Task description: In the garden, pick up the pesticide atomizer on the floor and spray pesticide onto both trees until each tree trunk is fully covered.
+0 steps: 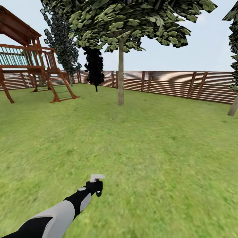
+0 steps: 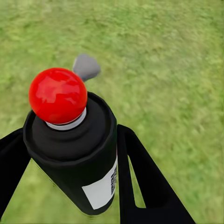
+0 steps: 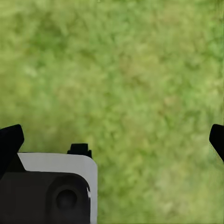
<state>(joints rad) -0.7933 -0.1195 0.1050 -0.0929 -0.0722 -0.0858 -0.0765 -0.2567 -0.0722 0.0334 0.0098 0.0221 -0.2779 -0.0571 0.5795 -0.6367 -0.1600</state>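
The pesticide atomizer (image 1: 97,178) is held out low over the lawn, its pale trigger head on top. My left gripper (image 1: 96,189) is shut on its black body. In the left wrist view the black bottle (image 2: 79,154) with its red tip sits clamped between the two black fingers of the left gripper (image 2: 70,133). One tree (image 1: 132,23) stands ahead, its straight grey-brown trunk (image 1: 121,74) well beyond the atomizer. A second trunk (image 1: 233,107) shows at the far right edge. My right gripper (image 3: 114,137) is open over bare grass, nothing between its fingers.
A wooden playset (image 1: 29,62) stands at the back left. Dark narrow cypresses (image 1: 94,67) rise near the brown slatted fence (image 1: 172,84), which closes the lawn behind the trees. Open grass (image 1: 148,148) lies between me and the central trunk.
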